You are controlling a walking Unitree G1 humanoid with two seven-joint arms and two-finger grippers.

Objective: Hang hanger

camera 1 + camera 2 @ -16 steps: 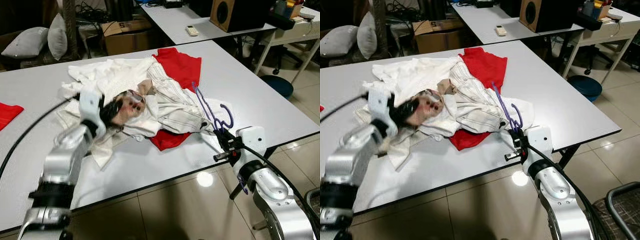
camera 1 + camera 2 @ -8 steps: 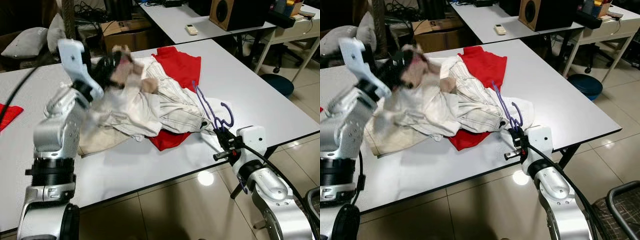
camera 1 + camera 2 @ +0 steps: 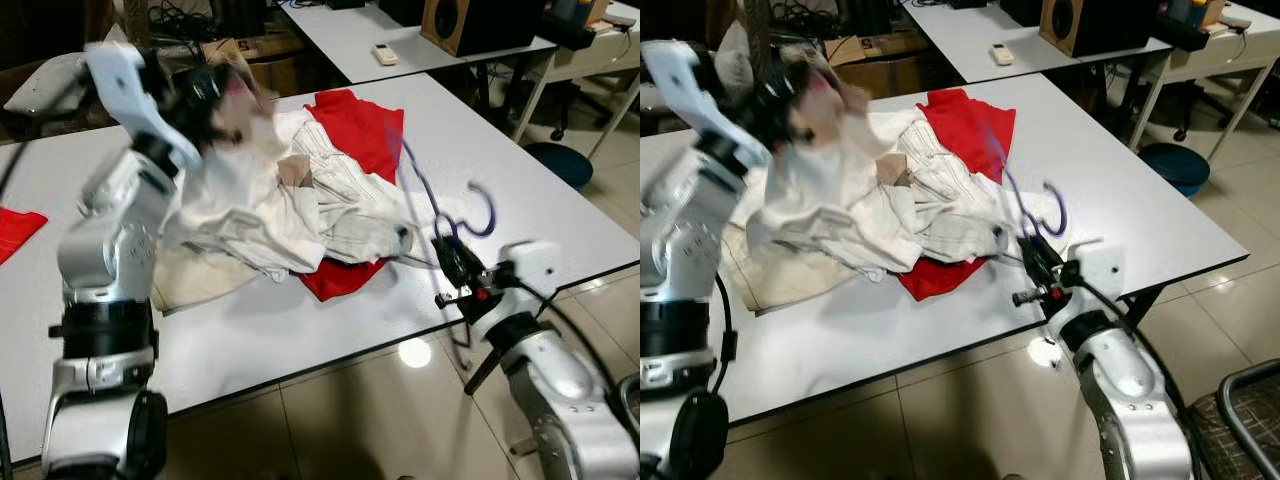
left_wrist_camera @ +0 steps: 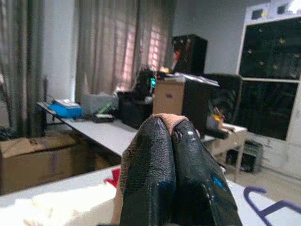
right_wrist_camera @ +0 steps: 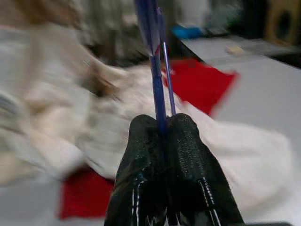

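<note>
Nearest us, our right gripper (image 3: 452,262) at the table's (image 3: 560,215) front edge pinches the purple hanger (image 3: 440,205) w/ both fingers pressed on its wire. It has tipped the hanger up since 1 s ago; the hook now stands off the clothes. Farther back, our left gripper (image 3: 205,95), fingers squeezed on a cream shirt (image 3: 235,195), has hauled it up from the pile. We reckon hanger and shirt can now be brought together.
</note>
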